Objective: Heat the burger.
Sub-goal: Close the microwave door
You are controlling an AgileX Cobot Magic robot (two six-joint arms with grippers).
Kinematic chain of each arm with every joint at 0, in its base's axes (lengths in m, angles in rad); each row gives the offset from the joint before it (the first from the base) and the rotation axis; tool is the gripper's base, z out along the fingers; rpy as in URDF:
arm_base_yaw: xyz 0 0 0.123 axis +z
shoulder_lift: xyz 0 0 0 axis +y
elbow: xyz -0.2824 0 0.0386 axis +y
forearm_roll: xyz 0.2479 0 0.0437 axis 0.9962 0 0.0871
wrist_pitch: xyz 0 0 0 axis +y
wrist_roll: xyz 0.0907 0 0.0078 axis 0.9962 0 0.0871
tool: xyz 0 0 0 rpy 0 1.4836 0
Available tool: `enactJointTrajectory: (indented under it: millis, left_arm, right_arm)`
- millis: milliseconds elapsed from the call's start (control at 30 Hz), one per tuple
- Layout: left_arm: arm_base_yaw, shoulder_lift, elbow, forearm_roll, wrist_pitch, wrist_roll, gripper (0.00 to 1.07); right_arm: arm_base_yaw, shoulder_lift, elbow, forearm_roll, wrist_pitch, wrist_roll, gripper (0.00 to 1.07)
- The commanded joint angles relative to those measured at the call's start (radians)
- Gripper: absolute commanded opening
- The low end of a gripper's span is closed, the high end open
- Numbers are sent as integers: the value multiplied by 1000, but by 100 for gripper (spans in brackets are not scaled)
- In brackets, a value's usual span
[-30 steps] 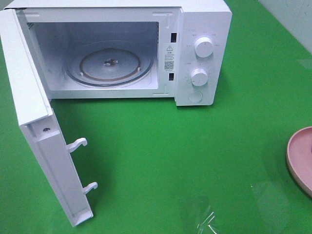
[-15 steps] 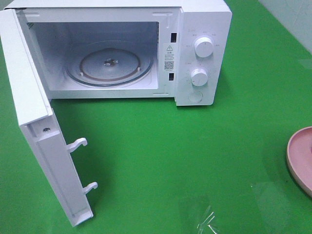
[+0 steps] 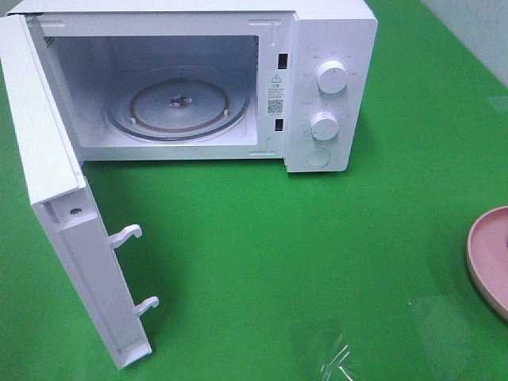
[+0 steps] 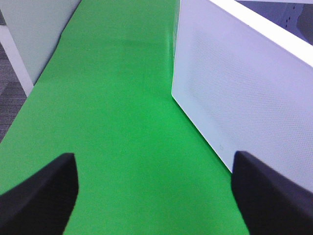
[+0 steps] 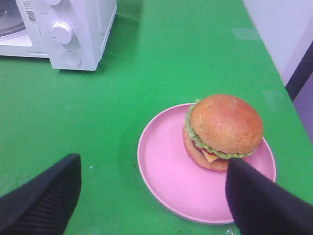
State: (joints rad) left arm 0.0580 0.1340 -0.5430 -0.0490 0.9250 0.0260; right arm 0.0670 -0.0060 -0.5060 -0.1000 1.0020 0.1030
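Pink plate (image 5: 166, 171) at lower right of my right wrist view carries the burger (image 5: 222, 131), likely soft and crushable, so my right pincer (image 5: 149, 196), spread wide and empty, should grip the plate rim instead.

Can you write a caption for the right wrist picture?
Open gripper hovers over a burger on a pink plate.

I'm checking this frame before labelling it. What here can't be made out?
- Burger: absent from the exterior high view; the right edge cuts the pink plate.
- Microwave dial markings: too small.
- Left gripper, right gripper: fingertips cut off by the frame edges; neither shows in the exterior view.
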Motion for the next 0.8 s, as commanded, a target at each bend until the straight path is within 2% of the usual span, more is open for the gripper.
enactJointTrajectory:
  millis: [33, 67, 100, 133, 167, 200, 233, 267, 300, 467, 700, 733, 767, 800]
  left_arm:
    - [2, 39, -5, 6, -60, -12, 65]
    - [2, 74, -5, 6, -89, -12, 50]
    - [2, 74, -5, 6, -89, -12, 50]
    - [2, 106, -5, 6, -112, -11, 32]
    - [2, 106, -5, 6, -112, -11, 32]
    - [2, 137, -5, 7, -138, -11, 14]
    - [2, 156, -5, 9, -152, -11, 6]
    - [2, 156, -5, 9, -152, -11, 6]
    - [2, 191, -5, 17, -180, -8, 0]
    - [2, 250, 14, 49, -277, -7, 0]
    - [2, 314, 101, 87, -484, 4, 0]
    - [2, 327, 135, 95, -567, 4, 0]
    - [2, 327, 135, 95, -567, 4, 0]
    - [2, 338, 176, 94, -685, 4, 0]
  right_arm:
    - [-7, -23, 1, 1, -1, -9, 76]
    - [-7, -23, 1, 1, -1, -9, 76]
    - [-7, -23, 1, 1, -1, -9, 76]
    - [-7, -23, 1, 1, -1, -9, 76]
    - [-7, -23, 1, 1, -1, -9, 76]
    - [-7, -23, 1, 1, -1, -9, 76]
    - [-7, -23, 1, 1, -1, -9, 76]
    - [-7, -23, 1, 1, -1, -9, 76]
    - [-7, -23, 1, 1, -1, -9, 76]
    - [-7, -23, 1, 1, -1, -9, 76]
    - [-7, -23, 1, 1, -1, -9, 76]
    - [-7, -23, 1, 1, -1, -9, 76]
    - [-7, -23, 1, 1, -1, -9, 76]
    - [-7, -23, 1, 1, -1, -9, 76]
